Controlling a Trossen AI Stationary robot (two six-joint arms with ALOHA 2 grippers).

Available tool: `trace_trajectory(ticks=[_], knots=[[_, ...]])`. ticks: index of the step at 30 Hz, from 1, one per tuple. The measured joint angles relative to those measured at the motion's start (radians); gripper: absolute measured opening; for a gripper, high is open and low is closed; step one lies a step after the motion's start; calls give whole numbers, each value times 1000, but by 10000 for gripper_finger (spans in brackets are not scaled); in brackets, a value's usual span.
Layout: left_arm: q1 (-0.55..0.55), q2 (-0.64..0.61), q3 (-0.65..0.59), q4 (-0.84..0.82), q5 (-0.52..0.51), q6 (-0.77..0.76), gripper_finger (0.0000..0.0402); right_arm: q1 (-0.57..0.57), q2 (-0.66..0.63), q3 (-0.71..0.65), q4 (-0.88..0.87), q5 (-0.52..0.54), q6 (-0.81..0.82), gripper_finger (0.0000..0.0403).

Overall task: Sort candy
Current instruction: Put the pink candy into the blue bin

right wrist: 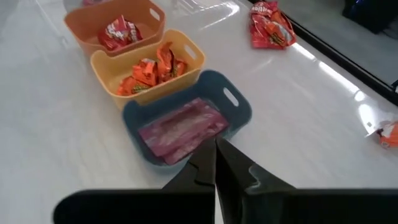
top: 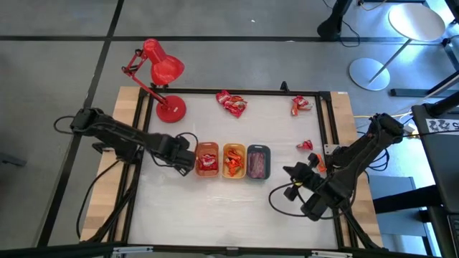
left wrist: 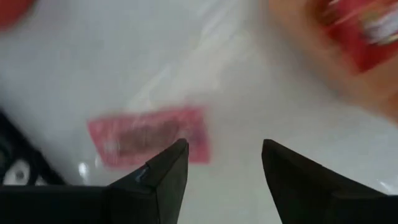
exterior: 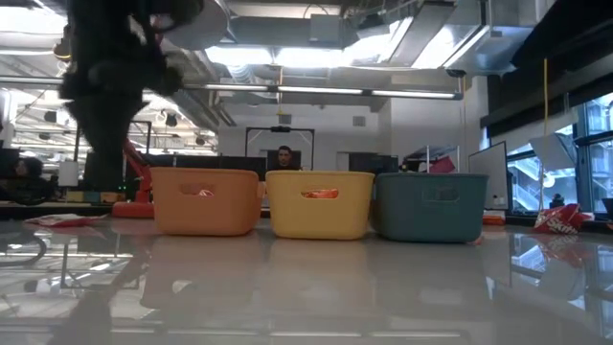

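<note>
Three small trays stand in a row at mid-table: orange [top: 207, 159] with red candy [right wrist: 118, 31], yellow [top: 234, 160] with orange-red candy [right wrist: 152, 71], grey-blue [top: 258, 161] with maroon candy [right wrist: 180, 130]. My left gripper [top: 190, 163] [left wrist: 224, 146] points down, open, just left of the orange tray. Beyond its fingers a pink-red candy [left wrist: 149, 137] shows against the white table; whether it lies there or falls, I cannot tell. My right gripper [top: 289, 172] [right wrist: 216, 144] is shut on nothing, right of the grey-blue tray. Loose candy lies at the far middle [top: 231, 102], far right [top: 301, 105] and right [top: 306, 145].
A red desk lamp [top: 159, 72] stands at the table's far left corner. A black frame rail [top: 331, 122] runs along the right side, with a small orange piece [top: 319, 163] near it. A person [exterior: 284, 158] sits far behind the table.
</note>
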Motion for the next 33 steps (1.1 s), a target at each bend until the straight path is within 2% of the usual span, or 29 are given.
trace_trajectory(ticks=[3,11,15,19,33], knots=[[43,0,-36,9,46,-16,196,0,0,-14,-4,2,-11,0],[122,0,-108,25,73,-25,196,0,0,-24,-5,29,-39,0],[127,0,-158,127,79,-26,196,0,0,-24,-5,20,-51,0],[127,0,-211,206,129,-20,196,0,0,-24,-5,19,-53,0],[127,0,-274,258,130,-25,196,0,0,-24,2,20,-54,0]])
